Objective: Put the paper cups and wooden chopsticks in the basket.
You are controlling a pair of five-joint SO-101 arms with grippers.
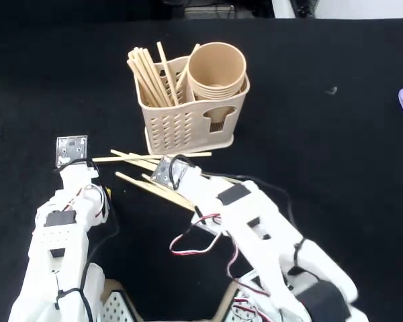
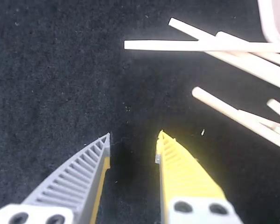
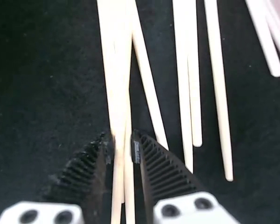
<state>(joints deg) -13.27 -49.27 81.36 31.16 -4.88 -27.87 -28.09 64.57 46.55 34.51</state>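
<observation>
Matt wooden chopsticks on fuzzy black cloth; slotted plastic basket.

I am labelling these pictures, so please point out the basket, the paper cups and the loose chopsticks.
basket (image 1: 178, 127), high view, slotted front wall.
paper cups (image 1: 216, 66), high view, inside the top cup.
loose chopsticks (image 1: 121, 159), high view, shaft of one stick.

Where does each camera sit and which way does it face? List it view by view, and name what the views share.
High view: fixed above the table, looking down on the basket, paper cups and loose chopsticks; left arm and right arm show.
Left wrist view: on the left arm, facing down at the table; its jaws stand open, empty.
Right wrist view: on the right arm, facing down; its jaws are closed on loose chopsticks.
Shared: all three show the loose chopsticks.
</observation>
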